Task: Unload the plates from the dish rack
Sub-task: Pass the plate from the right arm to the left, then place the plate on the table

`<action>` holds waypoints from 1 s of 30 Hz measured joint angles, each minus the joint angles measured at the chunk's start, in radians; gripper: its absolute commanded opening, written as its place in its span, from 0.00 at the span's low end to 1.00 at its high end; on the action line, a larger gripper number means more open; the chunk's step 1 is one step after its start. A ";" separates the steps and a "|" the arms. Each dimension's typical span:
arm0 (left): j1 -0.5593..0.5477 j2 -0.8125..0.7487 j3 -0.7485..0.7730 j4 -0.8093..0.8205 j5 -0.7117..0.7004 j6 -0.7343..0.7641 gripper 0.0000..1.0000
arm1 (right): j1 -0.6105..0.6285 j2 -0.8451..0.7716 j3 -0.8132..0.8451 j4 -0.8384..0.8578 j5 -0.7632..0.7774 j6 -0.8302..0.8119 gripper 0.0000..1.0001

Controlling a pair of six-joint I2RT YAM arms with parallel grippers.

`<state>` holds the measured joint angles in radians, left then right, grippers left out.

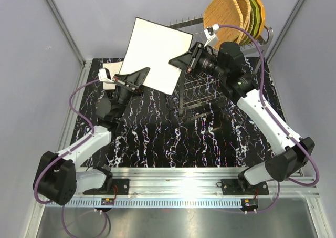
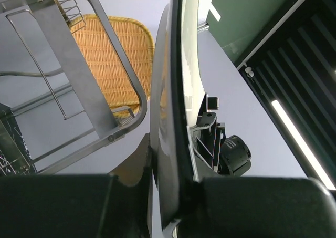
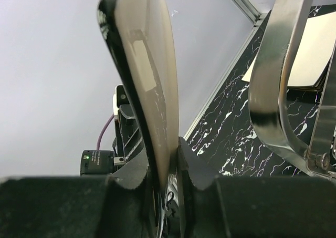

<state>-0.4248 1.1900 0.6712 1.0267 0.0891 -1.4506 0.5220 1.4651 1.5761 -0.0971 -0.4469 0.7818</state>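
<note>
Gripping glossy square cream plate (image 1: 157, 54)

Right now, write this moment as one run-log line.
square cream plate: aloft | left gripper: gripping it | right gripper: gripping it | dish rack: holds plates

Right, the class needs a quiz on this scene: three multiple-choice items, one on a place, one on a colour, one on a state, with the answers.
1. Where are the woven plates?
A. flat on the table
B. standing in the dish rack
C. in the left end effector

2. What colour is the square plate held up between the arms?
A. green
B. orange
C. cream

3. The right end effector is:
A. shut on the square plate's edge
B. open over the table
C. shut on the rack's frame

Answers:
1 B, they stand upright at the rack's far end.
2 C, its broad face shows cream from above.
3 A, its wrist view shows the rim pinched in its grip.
</note>
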 measured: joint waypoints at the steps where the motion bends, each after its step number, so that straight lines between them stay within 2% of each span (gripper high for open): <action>1: 0.000 0.000 -0.006 0.006 0.000 -0.003 0.00 | 0.000 -0.002 -0.005 0.001 0.000 -0.001 0.41; 3: 0.003 0.000 -0.022 0.014 0.005 -0.008 0.00 | 0.003 -0.007 -0.012 0.012 -0.002 -0.019 0.50; 4: 0.005 0.000 -0.032 0.014 0.008 -0.014 0.00 | 0.003 -0.011 -0.017 0.012 -0.001 -0.029 0.65; 5: 0.009 0.000 -0.040 0.015 0.012 -0.018 0.00 | 0.003 -0.014 -0.021 0.010 -0.001 -0.036 0.71; 7: 0.019 -0.005 -0.061 0.009 0.021 -0.018 0.00 | 0.004 -0.020 -0.025 0.021 -0.001 -0.060 0.80; 8: 0.026 -0.008 -0.072 0.014 0.026 -0.020 0.00 | 0.004 -0.024 -0.027 0.018 -0.002 -0.069 0.87; 11: 0.047 -0.034 -0.104 0.005 0.032 -0.011 0.00 | 0.004 -0.031 -0.027 0.026 -0.003 -0.103 0.97; 19: 0.138 -0.135 -0.179 -0.008 0.062 -0.006 0.00 | 0.005 -0.069 -0.027 0.030 -0.048 -0.223 1.00; 30: 0.311 -0.230 -0.259 -0.116 0.076 0.005 0.00 | 0.006 -0.167 -0.027 0.074 -0.140 -0.433 1.00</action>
<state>-0.1139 0.9600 0.4122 0.9108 0.1646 -1.4452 0.5278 1.2984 1.5486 -0.0231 -0.5869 0.3492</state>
